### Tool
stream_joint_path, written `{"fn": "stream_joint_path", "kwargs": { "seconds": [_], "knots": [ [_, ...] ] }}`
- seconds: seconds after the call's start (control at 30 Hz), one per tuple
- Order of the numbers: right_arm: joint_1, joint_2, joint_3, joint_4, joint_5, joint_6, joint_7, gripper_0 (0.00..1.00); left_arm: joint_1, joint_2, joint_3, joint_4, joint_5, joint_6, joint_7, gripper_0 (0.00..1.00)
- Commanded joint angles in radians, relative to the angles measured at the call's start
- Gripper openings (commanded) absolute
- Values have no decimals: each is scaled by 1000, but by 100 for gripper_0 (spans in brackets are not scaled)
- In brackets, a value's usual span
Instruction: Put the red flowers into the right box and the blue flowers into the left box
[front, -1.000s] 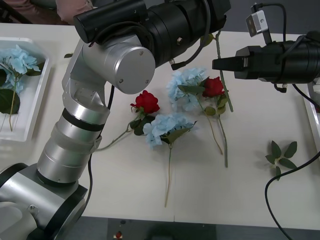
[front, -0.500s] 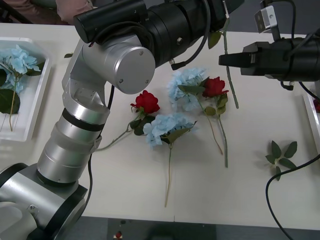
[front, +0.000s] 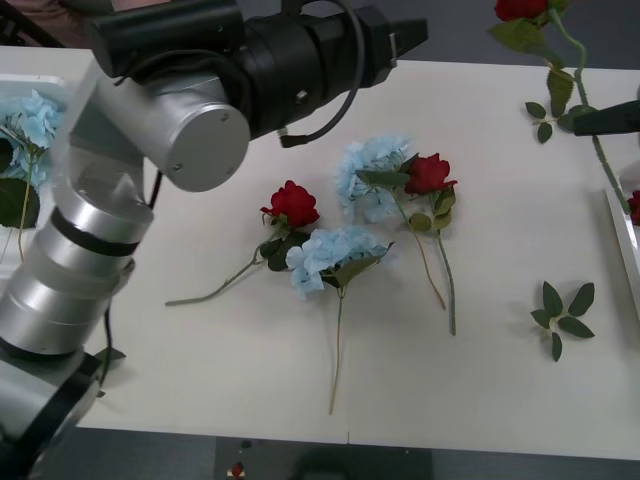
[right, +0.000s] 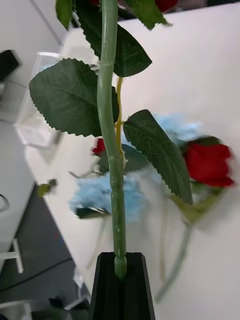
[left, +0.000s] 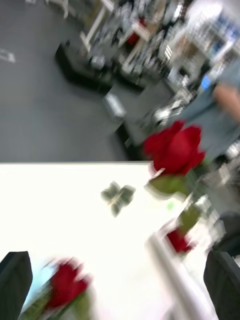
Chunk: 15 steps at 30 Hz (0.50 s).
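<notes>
Since one second ago, right gripper (front: 585, 124) has drawn back toward 3 o'clock and kept its rose (front: 522, 8) clear of the table (front: 480, 380); left arm has swung toward 9 o'clock. Right arm is now cut off by the frame edge, leaving its dark finger tip visible; the lifted rose head is cropped at 12 o'clock. In the right wrist view, the black fingers (right: 137, 290) are clamped together on the green stem, which rises with broad serrated leaves. Left gripper (front: 405, 33) hangs over the table's far edge, fingers spread apart at the corners of its blurred wrist view, grasping nothing.

Right box (front: 622, 235) shows as a thin white rim at 3 o'clock, one red head just inside it. Left box (front: 72, 215) at 9 o'clock is mostly hidden behind the left arm; pale blue flowers (front: 30, 125) lie in it. At table centre, two red flowers (front: 294, 203) with deep-red heads lie against two fluffy blue clusters (front: 330, 255), stems trailing toward 6 o'clock. A leaf sprig (front: 562, 315) lies apart at 4 o'clock.
</notes>
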Motion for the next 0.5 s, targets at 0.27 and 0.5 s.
{"fn": "stream_joint_path", "kwargs": {
  "seconds": [0.27, 0.5],
  "knots": [
    [66, -240, -79, -23, 290, 44, -214, 0, 279, 394, 21, -267, 277, 113, -153, 100],
    [126, -285, -96, -21, 496, 45, -246, 0, 349, 432, 44, -209, 300, 219, -207, 100]
  ]
}}
